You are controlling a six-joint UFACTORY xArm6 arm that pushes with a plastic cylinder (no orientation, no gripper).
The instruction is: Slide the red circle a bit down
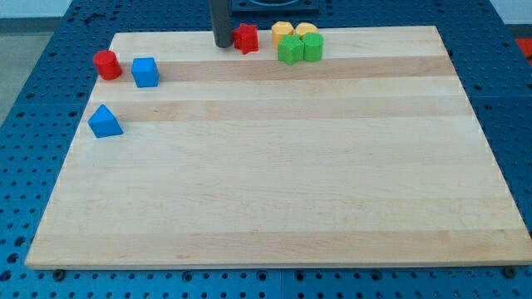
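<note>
The red circle is a short red cylinder near the board's upper left corner. A blue cube sits just to its right, a small gap between them. My tip is at the view's top, well to the right of the red circle, and right next to the left side of a red star-shaped block. The rod rises out of the top of the view.
A blue triangle block lies below the red circle near the left edge. Two yellow blocks and two green blocks cluster at the top, right of the red star. The wooden board rests on a blue perforated table.
</note>
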